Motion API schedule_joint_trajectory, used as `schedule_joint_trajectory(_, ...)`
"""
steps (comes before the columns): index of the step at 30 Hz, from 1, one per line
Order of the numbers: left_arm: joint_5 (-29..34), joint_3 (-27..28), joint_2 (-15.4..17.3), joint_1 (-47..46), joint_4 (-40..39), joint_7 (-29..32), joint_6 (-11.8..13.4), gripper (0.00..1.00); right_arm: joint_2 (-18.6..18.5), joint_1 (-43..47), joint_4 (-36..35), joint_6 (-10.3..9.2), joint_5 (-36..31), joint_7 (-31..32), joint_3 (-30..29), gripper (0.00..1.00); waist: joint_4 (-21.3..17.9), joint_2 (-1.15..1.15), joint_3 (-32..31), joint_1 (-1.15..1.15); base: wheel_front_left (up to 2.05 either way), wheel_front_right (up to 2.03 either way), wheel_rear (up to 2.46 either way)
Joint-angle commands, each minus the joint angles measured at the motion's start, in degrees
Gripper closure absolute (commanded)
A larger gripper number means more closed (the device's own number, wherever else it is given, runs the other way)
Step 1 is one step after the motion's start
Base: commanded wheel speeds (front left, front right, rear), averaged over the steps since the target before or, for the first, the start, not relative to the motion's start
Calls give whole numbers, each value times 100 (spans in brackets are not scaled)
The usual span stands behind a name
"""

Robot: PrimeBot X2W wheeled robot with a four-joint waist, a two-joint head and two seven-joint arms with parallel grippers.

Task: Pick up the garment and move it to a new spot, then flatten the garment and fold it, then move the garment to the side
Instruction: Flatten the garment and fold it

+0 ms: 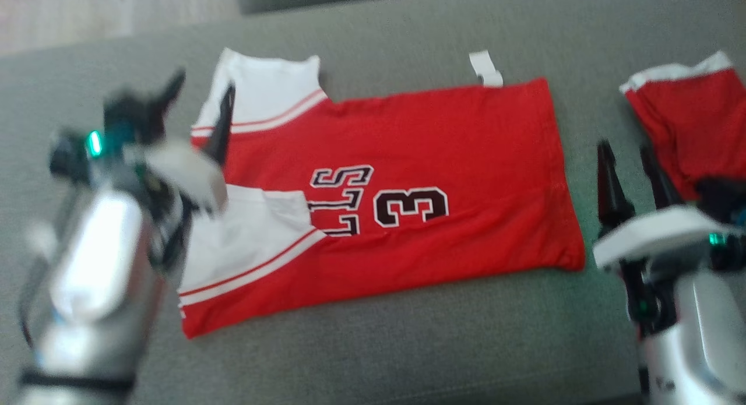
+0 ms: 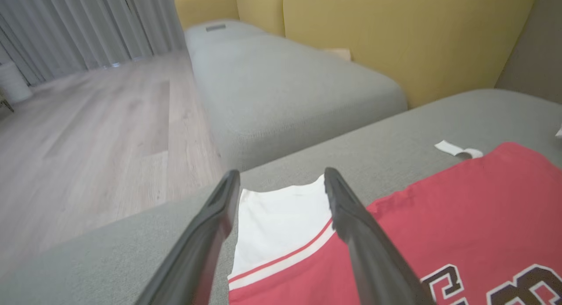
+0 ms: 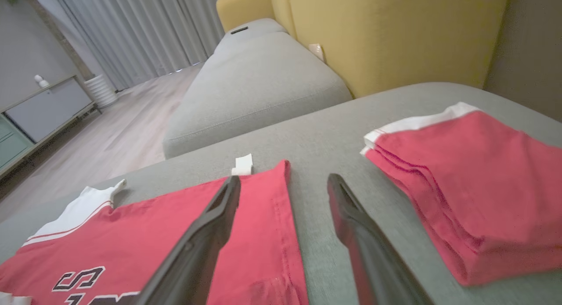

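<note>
Red garment lies flat, released left tool over its sleeve, released right tool beside folded stack.

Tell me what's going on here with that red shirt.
A two-armed robot is working on a red jersey that lies flat on the grey cushion. Its left gripper hangs open over a white sleeve. Its right gripper is open beside the hem. Neither holds anything. A second red garment lies folded at the right.

Soft even daylight; head view motion-blurred, arms smeared.
</note>
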Motion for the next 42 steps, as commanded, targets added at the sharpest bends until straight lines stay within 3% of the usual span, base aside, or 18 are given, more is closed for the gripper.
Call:
schedule_joint_trajectory(1, -78, 160, 330, -772, 121, 341, -189, 0, -19, -480, -351, 39, -46, 81, 275, 0, -281, 0, 508, 0, 0, 0, 0)
schedule_joint_trajectory(5, -262, -97, 663, -1927, 1009, 1202, -453, 0, -19, -966, -539, 39, -43, 184, 594, 0, -550, 0, 979, 0, 0, 0, 0)
schedule_joint_trajectory(8, -461, -267, 797, -2421, 1434, 1555, -488, 0, -19, -1182, -578, 39, -23, 193, 742, 0, -686, 0, 1161, 0, 0, 0, 0)
schedule_joint_trajectory(13, -939, -1181, 1308, -3359, 2105, 2259, -496, 0, -19, -1577, -613, 39, 108, 84, 988, 0, -974, 0, 1542, 0, 0, 0, 0)
schedule_joint_trajectory(21, -1138, -2057, 1859, -4157, 2927, 2470, -498, 0, -18, -1674, -728, 39, 460, -104, 1418, 0, -1293, 0, 1861, 0, 0, 0, 0)
schedule_joint_trajectory(28, -1339, -2382, 1991, -4449, 3508, 2522, -498, 0, -18, -1635, -826, 39, 492, -128, 1439, 0, -1418, 0, 1989, 0, 0, 0, 0)
schedule_joint_trajectory(38, -1881, -2552, 1700, -4530, 3928, 2923, -498, 0, -18, -1664, -765, 39, 449, -117, 1270, 0, -1338, 0, 1983, 0, 0, 0, 0)
schedule_joint_trajectory(39, -1953, -2571, 1685, -4532, 3919, 2947, -498, 29, -18, -1683, -751, 39, 446, -113, 1252, 0, -1326, 0, 1978, 0, 0, 0, 0)
schedule_joint_trajectory(40, -2031, -2595, 1665, -4526, 3896, 2971, -498, 82, -18, -1704, -737, 39, 436, -112, 1232, 0, -1314, 0, 1976, 0, 0, 0, 0)
schedule_joint_trajectory(41, -2138, -2610, 1640, -4507, 3872, 3012, -498, 100, -18, -1726, -723, 39, 427, -109, 1211, 0, -1298, 0, 1973, 0, 0, 0, 0)
schedule_joint_trajectory(42, -2250, -2618, 1617, -4490, 3841, 3051, -498, 100, -18, -1747, -712, 39, 417, -105, 1188, 0, -1279, 0, 1972, 0, 0, 0, 0)
